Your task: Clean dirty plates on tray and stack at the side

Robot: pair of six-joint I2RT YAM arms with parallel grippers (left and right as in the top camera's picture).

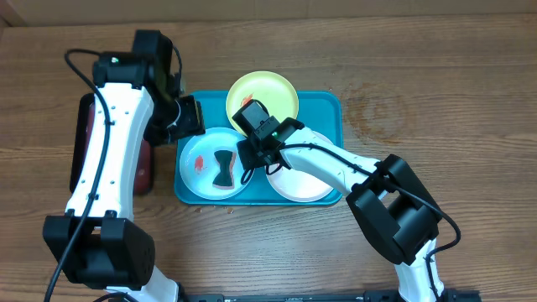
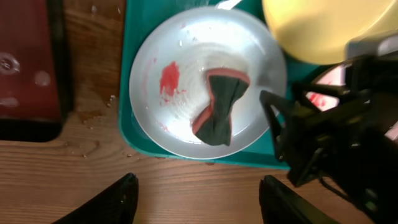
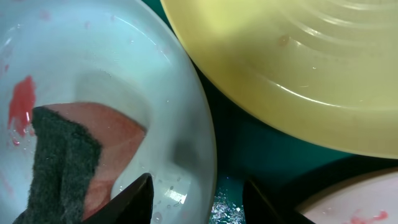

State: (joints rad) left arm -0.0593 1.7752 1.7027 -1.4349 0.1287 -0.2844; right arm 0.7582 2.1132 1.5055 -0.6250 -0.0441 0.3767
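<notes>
Large turquoise rectangular plastic tray (image 1: 329, 109) carrying three round plastic plates: yellow-green plate (image 1: 267, 91) at its far edge, red-smeared light blue plate (image 2: 180, 43) at left, white plate (image 1: 306, 186) at right. A twisted dark scouring sponge (image 2: 219, 107) lies on the light blue plate. Left gripper (image 2: 200, 200): fingers wide, empty, above the wooden table (image 1: 419, 67). Right gripper (image 3: 200, 202): fingers apart astride the light blue plate's rim, apparently not touching it.

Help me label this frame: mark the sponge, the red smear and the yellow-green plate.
sponge (image 2: 219, 106), left wrist view, its pinched middle.
red smear (image 2: 169, 78), left wrist view, its centre.
yellow-green plate (image 1: 273, 91), overhead view, bare far part.
</notes>
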